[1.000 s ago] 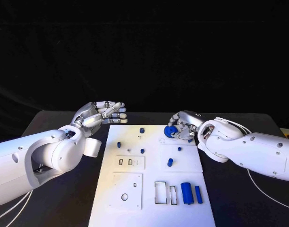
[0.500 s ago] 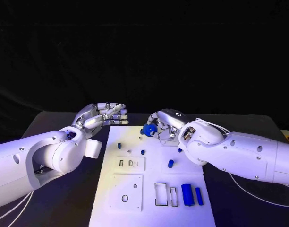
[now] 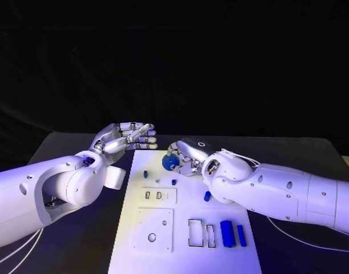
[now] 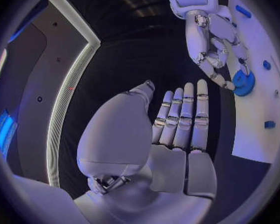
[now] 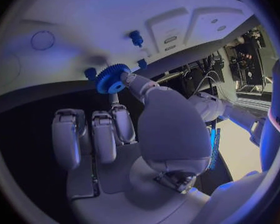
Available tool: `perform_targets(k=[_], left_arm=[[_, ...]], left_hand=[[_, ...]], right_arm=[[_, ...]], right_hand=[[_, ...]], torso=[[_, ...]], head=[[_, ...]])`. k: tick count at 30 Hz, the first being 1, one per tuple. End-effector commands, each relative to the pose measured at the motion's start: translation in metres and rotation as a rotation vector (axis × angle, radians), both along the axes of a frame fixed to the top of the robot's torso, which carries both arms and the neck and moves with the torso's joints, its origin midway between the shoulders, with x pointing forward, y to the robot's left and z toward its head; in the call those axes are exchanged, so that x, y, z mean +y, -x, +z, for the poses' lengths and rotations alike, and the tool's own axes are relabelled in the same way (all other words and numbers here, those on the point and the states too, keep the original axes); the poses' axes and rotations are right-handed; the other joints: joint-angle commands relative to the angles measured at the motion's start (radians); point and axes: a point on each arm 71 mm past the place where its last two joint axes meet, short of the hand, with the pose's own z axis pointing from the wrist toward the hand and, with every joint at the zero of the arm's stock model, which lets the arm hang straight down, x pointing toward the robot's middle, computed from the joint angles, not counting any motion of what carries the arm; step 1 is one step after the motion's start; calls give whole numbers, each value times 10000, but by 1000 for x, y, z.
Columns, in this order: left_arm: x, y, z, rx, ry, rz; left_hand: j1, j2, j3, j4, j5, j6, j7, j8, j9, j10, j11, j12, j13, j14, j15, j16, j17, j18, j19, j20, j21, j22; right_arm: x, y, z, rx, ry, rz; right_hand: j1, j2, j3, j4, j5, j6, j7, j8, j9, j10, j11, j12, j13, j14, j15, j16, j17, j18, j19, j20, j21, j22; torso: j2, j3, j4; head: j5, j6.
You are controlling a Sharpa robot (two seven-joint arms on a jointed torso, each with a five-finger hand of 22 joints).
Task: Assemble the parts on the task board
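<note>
— Hands first: what are they doing?

— From overhead, the right hand [image 3: 189, 153] reaches over the far end of the white task board [image 3: 224, 260] and pinches a blue gear [image 3: 170, 162] at its fingertips. The left hand [image 3: 126, 137] hovers just off the board's far left corner, holding nothing, fingers nearly straight and side by side.

— Does the wrist camera add anything?

— Yes. The right wrist view shows the gear's [image 5: 112, 78] toothed rim and centre hole plainly, gripped between thumb and one finger [image 5: 135, 84], while the other fingers [image 5: 104, 134] lie curled below it. Just beyond the gear, two small blue pegs [image 5: 135, 36] stand in the board [image 5: 102, 15].

— And the left wrist view?

— It shows the left hand's [image 4: 177, 129] fingers straight and side by side, palm bare. Past those fingertips, it catches the right hand [image 4: 217, 55] and the gear [image 4: 244, 82] over the board's [image 4: 258, 109] edge.

— Anything else on the board?

— Nearer the right forearm, overhead, lie two long blue blocks [image 3: 226, 233] beside rectangular cutouts [image 3: 194, 232].
</note>
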Motion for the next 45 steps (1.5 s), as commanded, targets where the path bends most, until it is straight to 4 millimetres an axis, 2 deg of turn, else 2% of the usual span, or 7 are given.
perform_targets(k=[1, 21, 26, 29, 32, 38, 45], left_arm=[[-4, 1, 2, -99, 129, -198], [-4, 0, 2, -97, 124, -193], [-4, 1, 2, -90, 120, -193], [-4, 1, 2, -84, 116, -189], [-4, 1, 2, -78, 111, -184], [-3, 1, 2, -67, 103, -179], [-2, 1, 2, -61, 93, -159]], left_hand=[[25, 48, 67, -12, -57, -56, 191, -62, -4, 24, 70, -52, 9, -84, 2, -40, 14, 118, 10, 32, 61, -13], [25, 48, 67, -12, -57, -56, 191, -62, -4, 24, 70, -52, 9, -84, 2, -40, 14, 118, 10, 32, 61, -13], [44, 44, 83, -17, -58, -59, 195, -68, -5, 25, 73, -67, 8, -100, 6, -54, 24, 116, 1, 33, 61, -16], [44, 44, 83, -17, -58, -59, 195, -68, -5, 25, 73, -67, 8, -100, 6, -54, 24, 116, 1, 33, 61, -16], [44, 44, 83, -17, -58, -59, 195, -68, -5, 25, 73, -67, 8, -100, 6, -54, 24, 116, 1, 33, 61, -16], [47, 38, 87, -16, -59, -60, 199, -71, -4, 26, 76, -76, 8, -109, 9, -62, 30, 115, -5, 35, 61, -18], [47, 35, 89, -14, -60, -61, 200, -73, -4, 26, 78, -81, 8, -117, 12, -68, 32, 114, -10, 36, 59, -19]], right_arm=[[5, 1, -6, 43, 227, 148], [6, -5, -16, 202, 458, -79], [8, -7, -17, 267, 544, -88], [8, -7, -18, 347, 623, -91], [8, -8, -19, 435, 678, -97], [6, -8, -20, 597, 655, -105], [3, -7, -21, 878, 649, -101]], right_hand=[[-88, -10, 65, 19, -56, 341, -286, 369, 244, 28, 44, 23, 285, 1006, -1, 34, 2456, -72, 224, -58, 12, 1563], [-194, -68, 137, -10, -90, 213, -233, 284, 224, -50, 90, -41, 214, 995, 36, 21, 2403, -53, 169, -30, -48, 1497], [-422, -215, 199, -39, -185, -277, -43, -70, 110, -266, 254, -213, 14, 983, 171, 7, 2351, -27, 89, 78, -138, 1411], [-599, -344, 103, -35, -251, -1054, 173, -622, -64, -526, 456, -405, -228, 979, 347, 3, 2338, -2, 11, 228, -229, 1326], [-851, -443, -169, 106, -272, -1338, 265, -882, -122, -656, 552, -485, -338, 974, 436, -1, 2320, 10, -24, 323, -270, 1291], [-1261, -376, -648, 479, -68, -1240, 294, -1000, -88, -674, 595, -458, -328, 976, 494, 4, 2333, 19, -29, 407, -288, 1293], [-1532, -222, -895, 818, 189, -747, 171, -877, 37, -575, 495, -354, -222, 984, 417, 14, 2372, 12, 4, 356, -270, 1339]], torso=[[5, 8, -11], [-10, 15, -14], [-9, 13, -26], [-9, 12, -22], [-12, 9, -23], [-15, 17, -24], [-12, 22, -30]], head=[[4, -12], [52, -48], [42, -55], [28, -52], [28, -54], [33, -51], [31, -66]])
